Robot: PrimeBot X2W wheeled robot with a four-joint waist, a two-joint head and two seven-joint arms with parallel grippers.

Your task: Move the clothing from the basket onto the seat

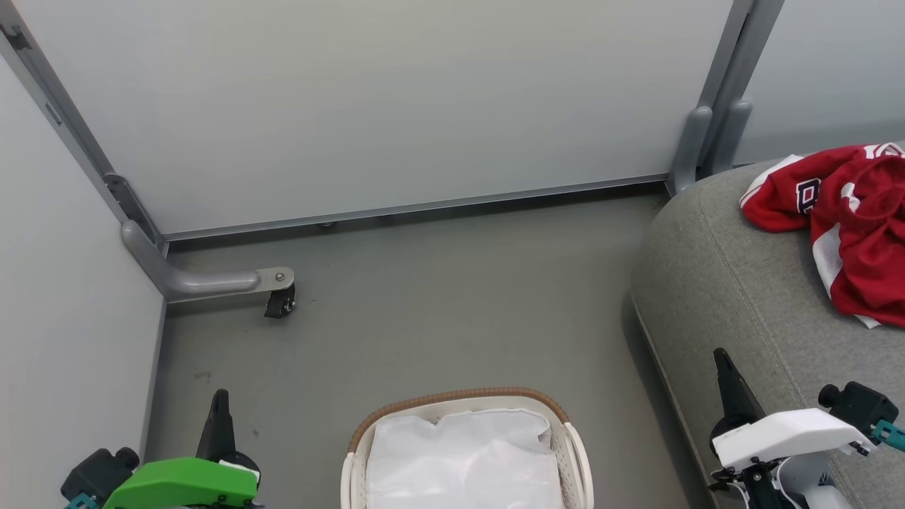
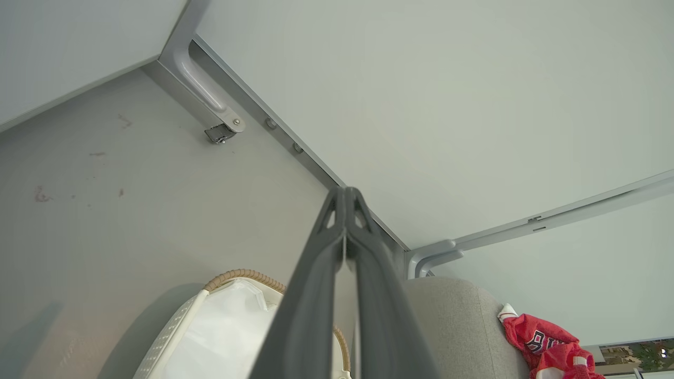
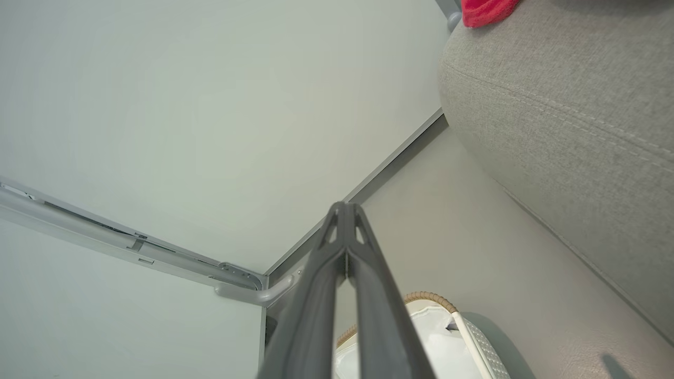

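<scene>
Pointing away from the robot, the fingers (image 2: 316,295) of the left gripper (image 1: 220,404) are pressed together at the tips, with nothing between them. The fingers (image 3: 376,305) of the right gripper (image 1: 722,362) are likewise closed and empty. The left gripper hangs left of the basket (image 1: 458,397), above the grey floor (image 1: 424,304). The right gripper hangs right of the basket, over the near edge of the seat (image 1: 735,297).

The basket stands on the floor between the two grippers, with its white liner (image 1: 459,452) showing inside. The clothing (image 1: 848,226) lies crumpled on the seat, beyond and to the right of the basket and well apart from it. The heap's long axis runs from the seat's far edge towards the robot. Lettering faces up at its far end, and a white-striped hem points towards the right gripper.
</scene>
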